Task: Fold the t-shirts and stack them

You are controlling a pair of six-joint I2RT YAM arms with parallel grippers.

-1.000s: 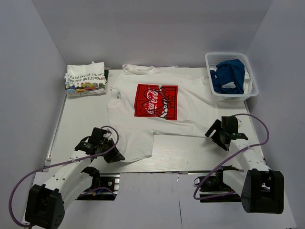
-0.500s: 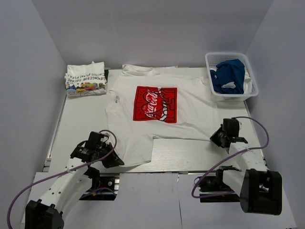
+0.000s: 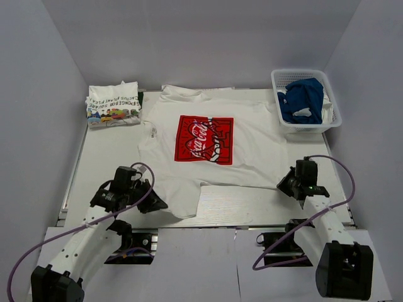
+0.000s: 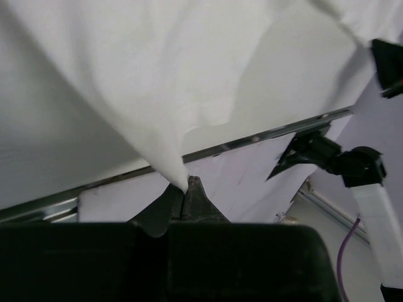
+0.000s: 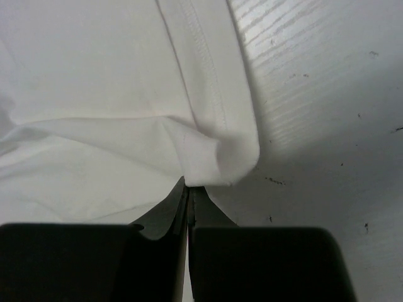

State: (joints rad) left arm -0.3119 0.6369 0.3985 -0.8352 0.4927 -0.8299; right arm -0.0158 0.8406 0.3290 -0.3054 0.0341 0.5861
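A white t-shirt with a red Coca-Cola print (image 3: pixel 204 138) lies spread face up on the table, collar at the left side. My left gripper (image 3: pixel 156 204) is shut on its near sleeve's end, and in the left wrist view the cloth (image 4: pixel 189 82) rises from the pinched tips (image 4: pixel 186 186). My right gripper (image 3: pixel 285 184) is shut on the near right hem corner, where the stitched hem (image 5: pixel 214 145) bunches at the closed tips (image 5: pixel 189 187). A folded white t-shirt with cartoon print and dark lettering (image 3: pixel 113 104) sits at the far left. A blue t-shirt (image 3: pixel 301 99) is heaped in a basket.
The white plastic basket (image 3: pixel 275 94) stands at the far right corner of the table (image 3: pixel 107 157). Grey walls close in the table on three sides. The metal front edge (image 3: pixel 252 225) runs just behind both arm bases.
The right gripper has closed on the shirt's right hem corner. The left gripper stays shut on its sleeve, and the shirt's near side has been drawn slightly toward the front edge.
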